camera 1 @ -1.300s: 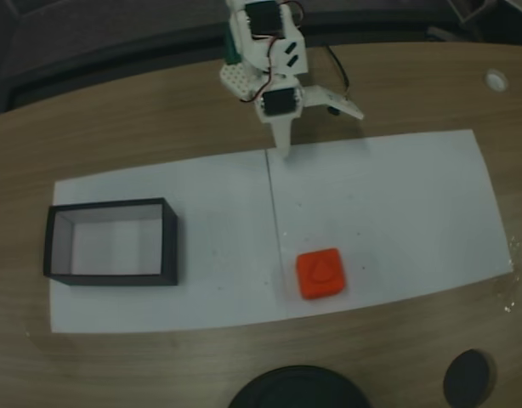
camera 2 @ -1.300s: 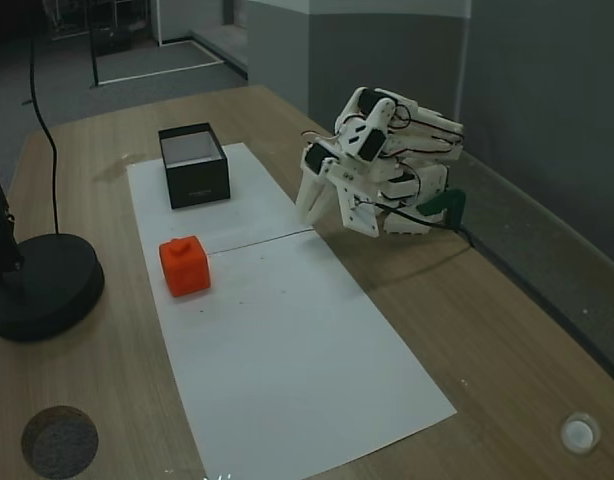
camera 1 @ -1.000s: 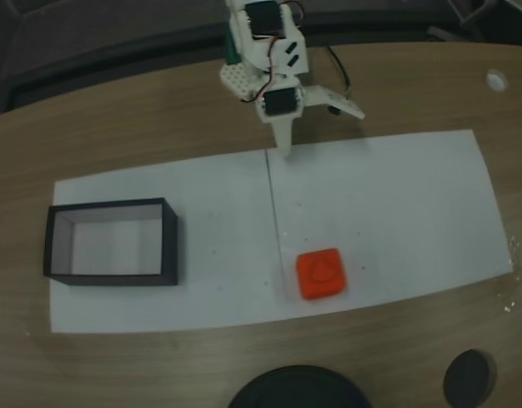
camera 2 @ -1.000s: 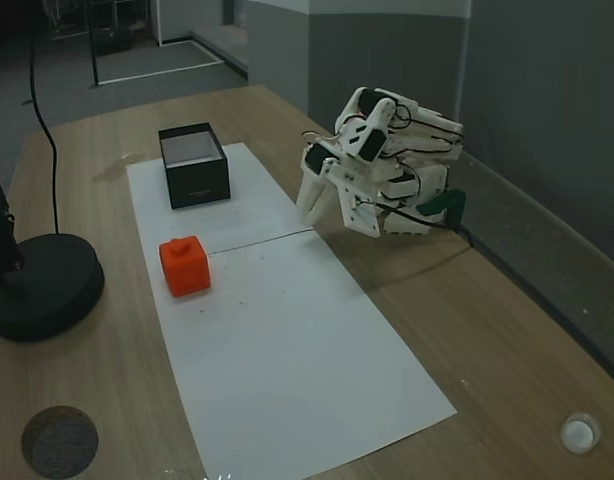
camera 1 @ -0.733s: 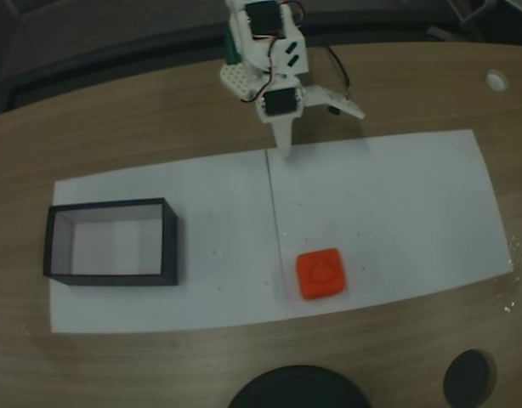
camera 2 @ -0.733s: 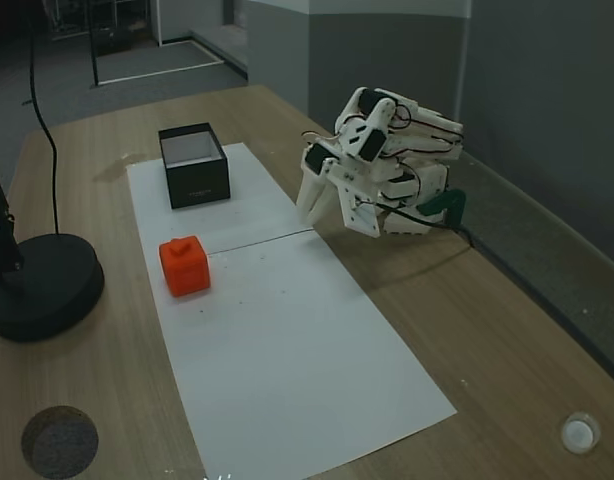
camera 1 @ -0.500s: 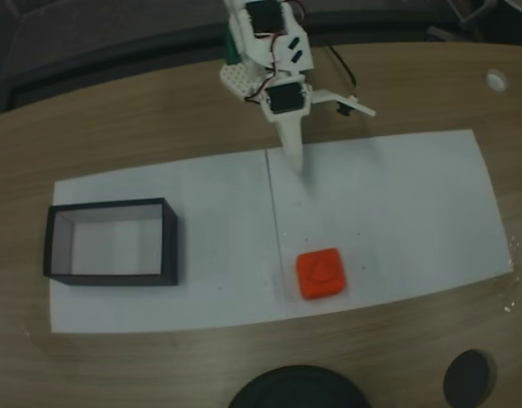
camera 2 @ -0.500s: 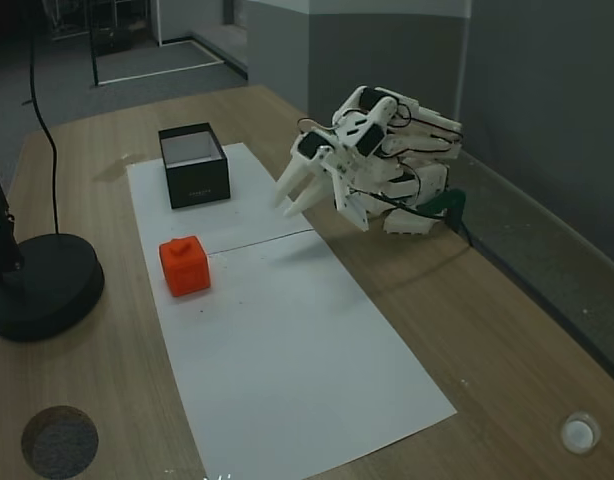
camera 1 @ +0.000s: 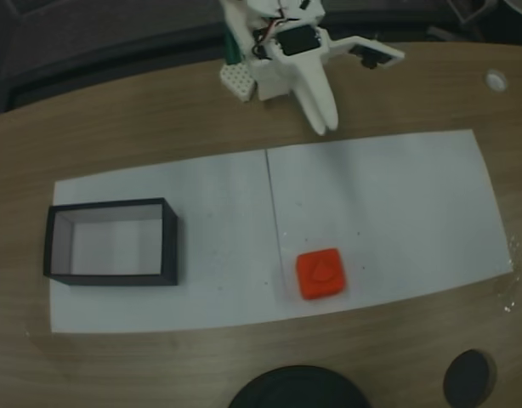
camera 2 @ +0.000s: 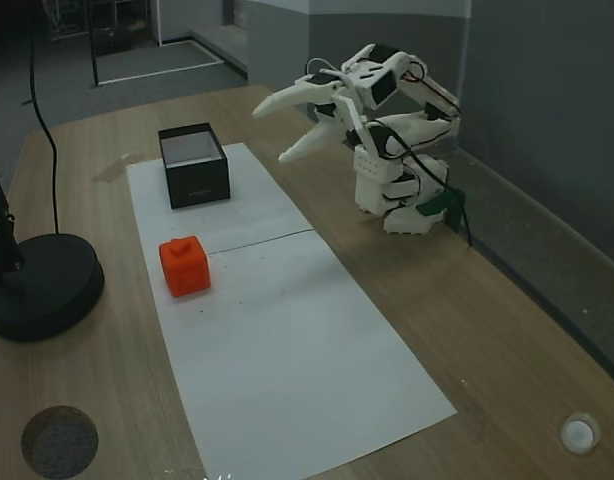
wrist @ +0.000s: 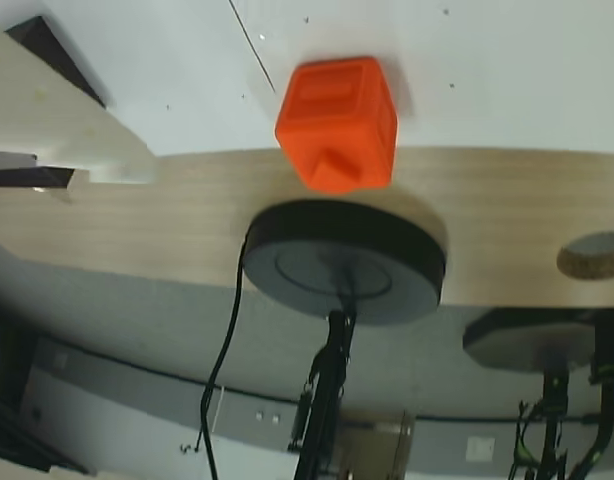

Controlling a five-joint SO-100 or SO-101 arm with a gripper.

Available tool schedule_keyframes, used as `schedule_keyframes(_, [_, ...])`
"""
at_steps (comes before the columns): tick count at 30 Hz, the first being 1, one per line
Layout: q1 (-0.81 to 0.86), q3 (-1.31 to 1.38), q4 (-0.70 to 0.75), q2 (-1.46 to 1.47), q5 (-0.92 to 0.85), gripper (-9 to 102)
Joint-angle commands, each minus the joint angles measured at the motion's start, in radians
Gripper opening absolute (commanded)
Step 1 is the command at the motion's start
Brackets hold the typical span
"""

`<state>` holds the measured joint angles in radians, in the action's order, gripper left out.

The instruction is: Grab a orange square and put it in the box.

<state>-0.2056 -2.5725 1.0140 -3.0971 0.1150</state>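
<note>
Fixed views show white paper [camera 1: 371, 204] on a wooden table [camera 1: 142, 127], claw [camera 2: 270, 132] spread, grasping nothing

Round black base [camera 1: 297, 389] cut off by bottom edge in a fixed view; arm [camera 1: 269, 34] cropped at top.

In a fixed view, the paper sheet [camera 1: 397, 204] lies across the middle of the tabletop [camera 1: 142, 127]. The box [camera 1: 110, 241] sits on it at centre left; the orange square [camera 1: 320, 273] lies on it right of centre, well apart. The gripper [camera 1: 323, 125] hangs at top centre, beyond the sheet's far edge. A round base [camera 1: 297, 387] sits at bottom centre.
</note>
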Motion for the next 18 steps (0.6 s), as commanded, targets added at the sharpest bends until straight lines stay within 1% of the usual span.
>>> schedule_keyframes(1, [-0.009,0.161,-0.009,0.256,0.005,36])
schedule_keyframes(8, [0.003,0.494,0.008,0.770,0.000,36])
schedule_keyframes(14, [0.005,0.755,0.123,1.138,-0.002,36])
schedule_keyframes(18, [0.051,0.900,0.176,1.339,-0.003,36])
